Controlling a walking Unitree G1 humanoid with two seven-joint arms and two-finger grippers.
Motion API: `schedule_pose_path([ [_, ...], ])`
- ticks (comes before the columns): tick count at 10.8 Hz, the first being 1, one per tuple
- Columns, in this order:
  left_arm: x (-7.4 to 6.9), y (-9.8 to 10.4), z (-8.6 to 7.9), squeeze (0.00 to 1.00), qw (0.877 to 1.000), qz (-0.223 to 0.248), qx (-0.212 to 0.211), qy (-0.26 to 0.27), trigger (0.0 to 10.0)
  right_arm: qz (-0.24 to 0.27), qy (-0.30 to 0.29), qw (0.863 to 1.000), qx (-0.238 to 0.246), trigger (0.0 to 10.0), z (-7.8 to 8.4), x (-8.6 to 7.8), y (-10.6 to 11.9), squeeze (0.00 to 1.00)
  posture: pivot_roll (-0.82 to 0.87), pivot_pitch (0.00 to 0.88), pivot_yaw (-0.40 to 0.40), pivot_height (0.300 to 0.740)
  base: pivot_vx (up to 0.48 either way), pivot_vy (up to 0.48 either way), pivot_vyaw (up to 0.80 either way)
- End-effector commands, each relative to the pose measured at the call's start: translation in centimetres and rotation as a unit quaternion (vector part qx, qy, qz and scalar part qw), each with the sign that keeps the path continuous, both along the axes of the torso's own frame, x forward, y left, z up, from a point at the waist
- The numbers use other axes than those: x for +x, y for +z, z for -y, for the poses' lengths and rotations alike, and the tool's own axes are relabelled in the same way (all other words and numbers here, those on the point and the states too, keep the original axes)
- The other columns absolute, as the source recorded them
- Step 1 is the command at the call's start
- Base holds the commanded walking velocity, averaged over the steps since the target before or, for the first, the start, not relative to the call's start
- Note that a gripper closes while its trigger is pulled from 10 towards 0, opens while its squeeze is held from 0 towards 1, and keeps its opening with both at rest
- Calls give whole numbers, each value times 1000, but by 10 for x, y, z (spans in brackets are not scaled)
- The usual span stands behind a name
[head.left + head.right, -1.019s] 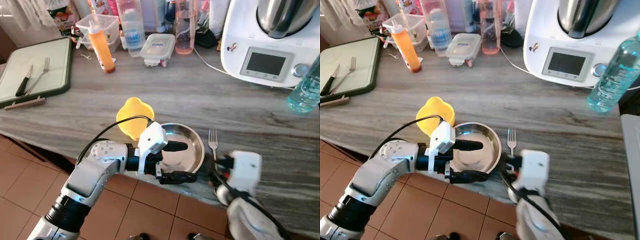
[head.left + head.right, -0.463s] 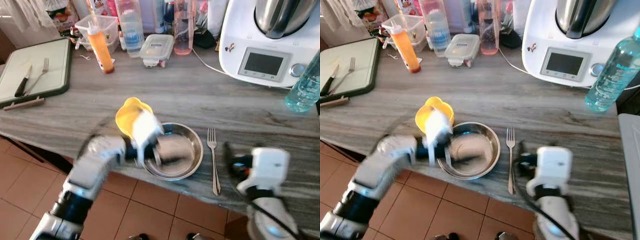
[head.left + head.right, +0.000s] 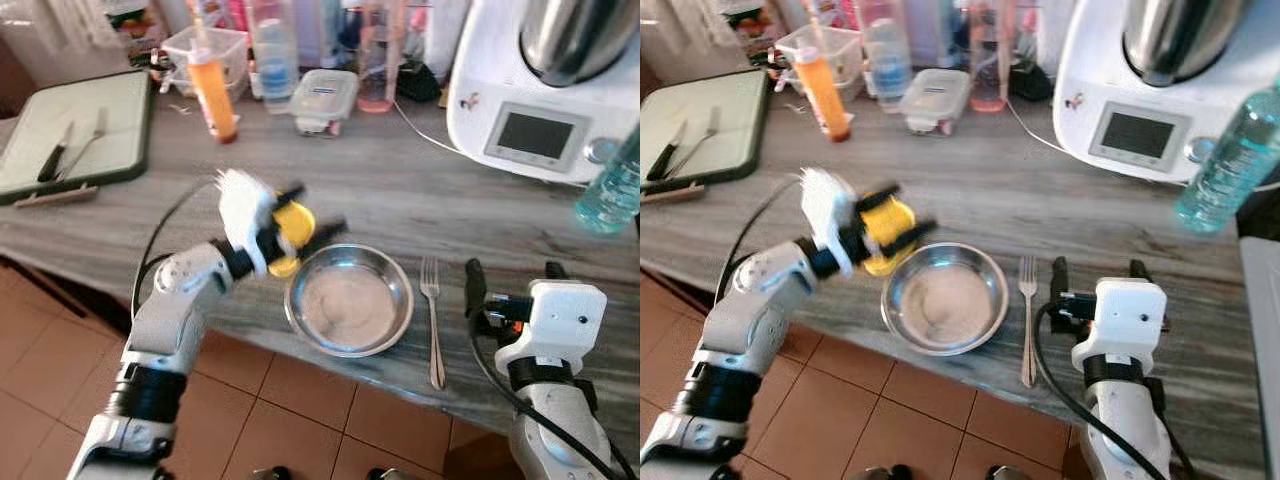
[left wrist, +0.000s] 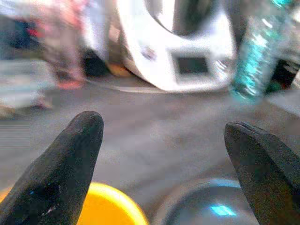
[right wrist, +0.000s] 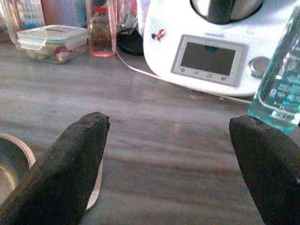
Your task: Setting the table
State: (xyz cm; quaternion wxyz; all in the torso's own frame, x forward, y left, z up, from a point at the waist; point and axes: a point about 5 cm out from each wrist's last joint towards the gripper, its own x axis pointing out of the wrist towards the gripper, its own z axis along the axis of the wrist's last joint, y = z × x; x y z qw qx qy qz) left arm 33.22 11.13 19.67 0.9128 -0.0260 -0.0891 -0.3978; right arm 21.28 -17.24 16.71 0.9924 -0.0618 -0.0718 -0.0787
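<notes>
A steel bowl [image 3: 348, 300] sits near the front edge of the grey wood-grain counter [image 3: 420, 195]. A fork [image 3: 432, 320] lies just right of it. A yellow cup [image 3: 293, 228] stands at the bowl's left rim. My left gripper [image 3: 308, 212], blurred, is open with its fingers above the cup; in the left wrist view the yellow cup [image 4: 108, 208] lies low beneath the spread fingers [image 4: 70, 159]. My right gripper [image 3: 512, 282] hovers open to the right of the fork, holding nothing. The right wrist view catches the fork's handle [image 5: 96, 187] beside one finger.
A green cutting board [image 3: 80, 130] with a knife and a second fork lies at the far left. An orange sauce bottle [image 3: 213, 90], a lidded container [image 3: 325, 97], a white kitchen machine [image 3: 545, 90] and a blue-green water bottle [image 3: 612, 185] line the back. Tiled floor lies below the counter edge.
My left gripper swung from above the bowl leftward to the yellow cup. My right gripper drew back to the right, away from the fork.
</notes>
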Motion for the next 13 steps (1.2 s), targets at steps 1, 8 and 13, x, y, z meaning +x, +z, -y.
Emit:
schedule_pose_path([
  [1, 5, 7, -8, 0, 999, 16, -12, 48, 10000, 3, -11, 1000, -4, 10000, 3, -1, -1, 1000, 11, 128, 21, 740, 0, 0, 0],
  [8, -23, -18, -72, 0, 925, 89, 91, 358, 10000, 19, -56, 997, -42, 10000, 27, -2, 2, 678, 79, 111, -19, 740, 0, 0, 0],
  [13, -34, -39, -81, 0, 922, 49, 118, 366, 10000, 7, -45, 998, -38, 10000, 22, 2, -4, 0, 104, 124, -17, 740, 0, 0, -603],
])
